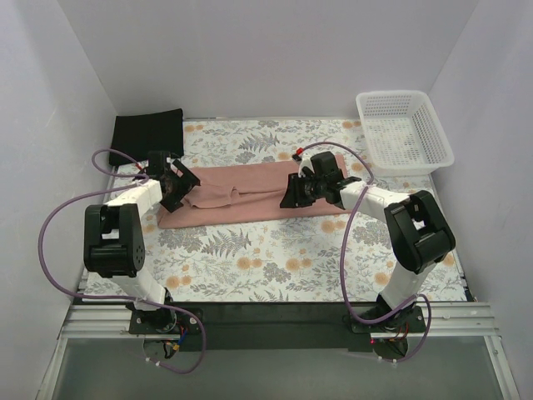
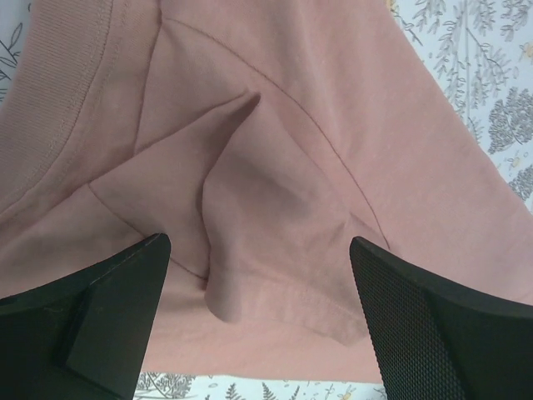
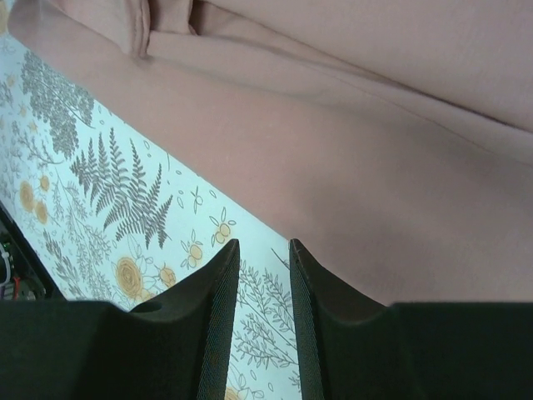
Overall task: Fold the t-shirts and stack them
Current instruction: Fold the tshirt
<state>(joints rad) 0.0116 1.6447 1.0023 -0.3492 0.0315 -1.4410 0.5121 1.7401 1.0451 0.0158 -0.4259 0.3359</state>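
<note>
The dusty pink t-shirt (image 1: pixel 241 193) lies as a long folded strip across the middle of the floral table cloth. My left gripper (image 1: pixel 176 190) hangs over its left end, jaws wide open and empty; in the left wrist view (image 2: pixel 258 250) the collar and a puckered fold of the pink t-shirt (image 2: pixel 333 125) lie below. My right gripper (image 1: pixel 293 193) is at the strip's right part; in its wrist view (image 3: pixel 262 250) the jaws stand narrowly apart, empty, over the near edge of the pink t-shirt (image 3: pixel 375 167). The black t-shirt (image 1: pixel 148 132) lies folded at the back left.
A white lattice basket (image 1: pixel 391 96) stands at the back right corner. The floral table cloth (image 1: pixel 266 258) covers the table, bare in front of the pink strip. White walls close in the left, right and back sides.
</note>
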